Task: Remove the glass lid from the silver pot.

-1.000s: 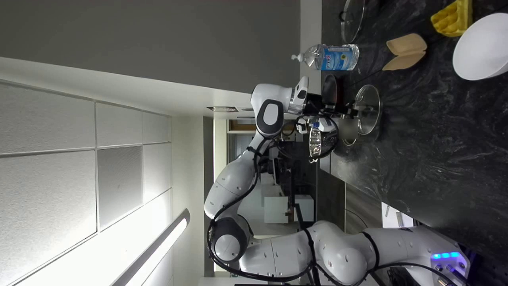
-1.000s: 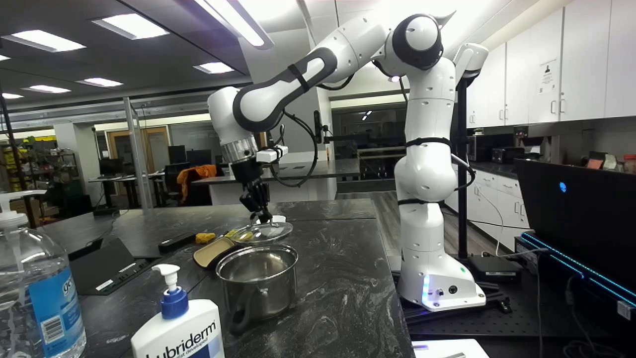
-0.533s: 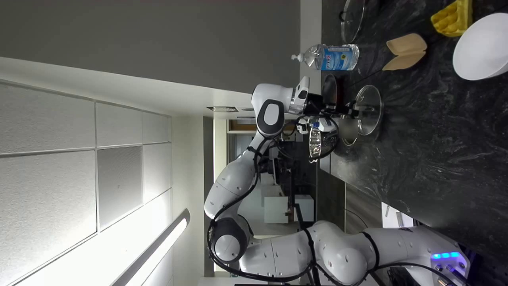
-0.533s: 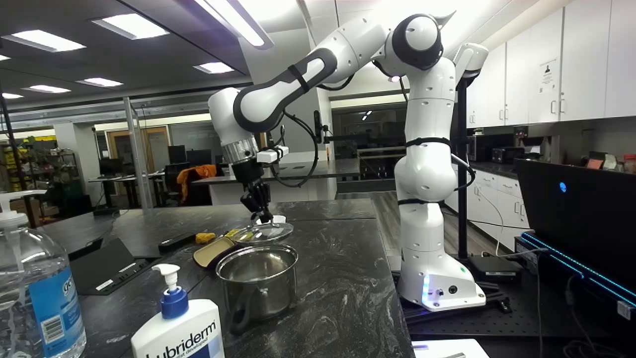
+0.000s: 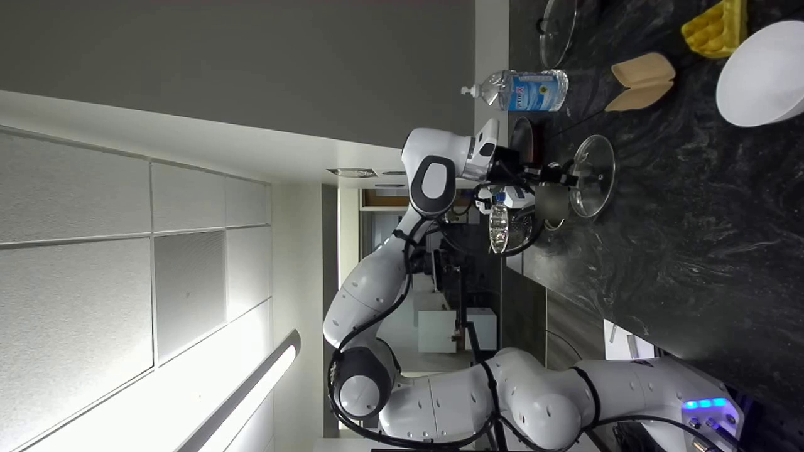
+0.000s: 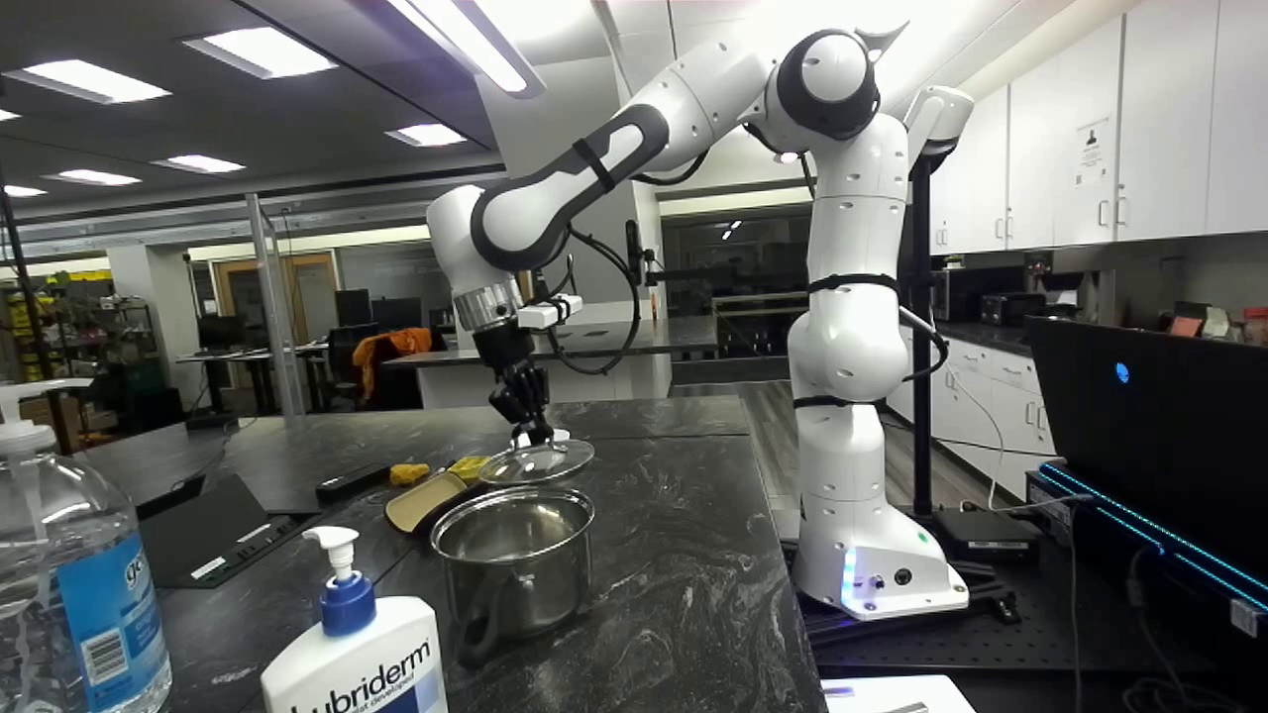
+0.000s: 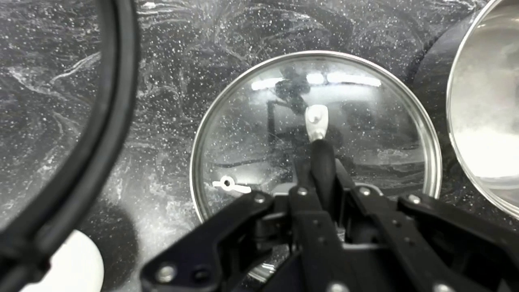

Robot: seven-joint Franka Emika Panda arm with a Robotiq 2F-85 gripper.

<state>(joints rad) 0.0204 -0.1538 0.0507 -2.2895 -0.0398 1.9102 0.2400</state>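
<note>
At the left edge of an exterior view, a clear plastic bottle with a blue label is cut off by the frame. To its right, a white plastic pump bottle with a blue collar is seen in the foreground. Next, a short, cylindrical, shiny silver metal pot is stood upright on the black marbled countertop, its inside exposed. Just beyond the pot, a round transparent glass lid with a thin metal rim is grasped by its dark bar handle; the black two-fingered gripper is clenched on that handle. In the wrist view, lid and pot are separated by a narrow strip of countertop; the lid is borne by the gripper. At the right, a white jointed robot arm is mounted near a black panel.
</note>
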